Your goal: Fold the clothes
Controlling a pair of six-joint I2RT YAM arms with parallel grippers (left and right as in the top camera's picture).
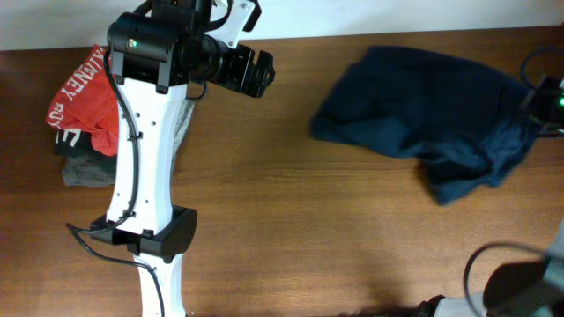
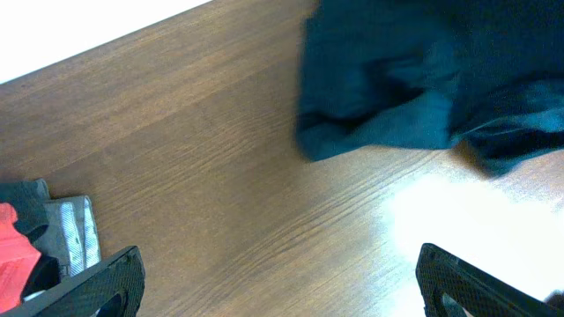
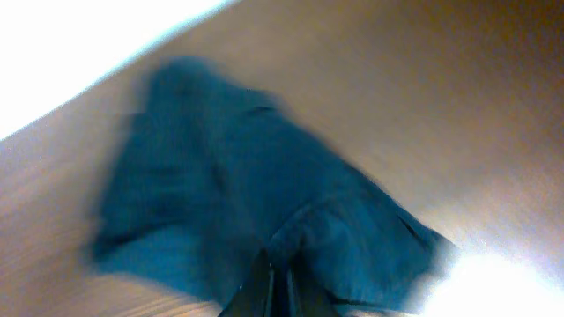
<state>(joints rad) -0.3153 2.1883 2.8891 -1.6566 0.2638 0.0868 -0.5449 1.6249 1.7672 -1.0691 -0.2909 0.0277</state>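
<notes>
The clothes (image 1: 432,110) are one crumpled dark navy garment held up in the air over the right part of the wooden table (image 1: 291,220). My right gripper (image 3: 278,295) is shut, its fingers pinching a fold at the near edge of the clothes (image 3: 238,194); from overhead it sits at the garment's right edge (image 1: 538,107). My left gripper (image 1: 258,72) hovers at the upper left, well to the left of the clothes. In the left wrist view this gripper (image 2: 282,291) is open over bare wood, with the clothes (image 2: 423,79) ahead at the upper right.
A red garment with white lettering (image 1: 84,101) lies on a grey folded garment (image 1: 88,172) at the table's left edge, partly under my left arm (image 1: 145,150). Both show in the left wrist view: red garment (image 2: 13,260), grey garment (image 2: 75,233).
</notes>
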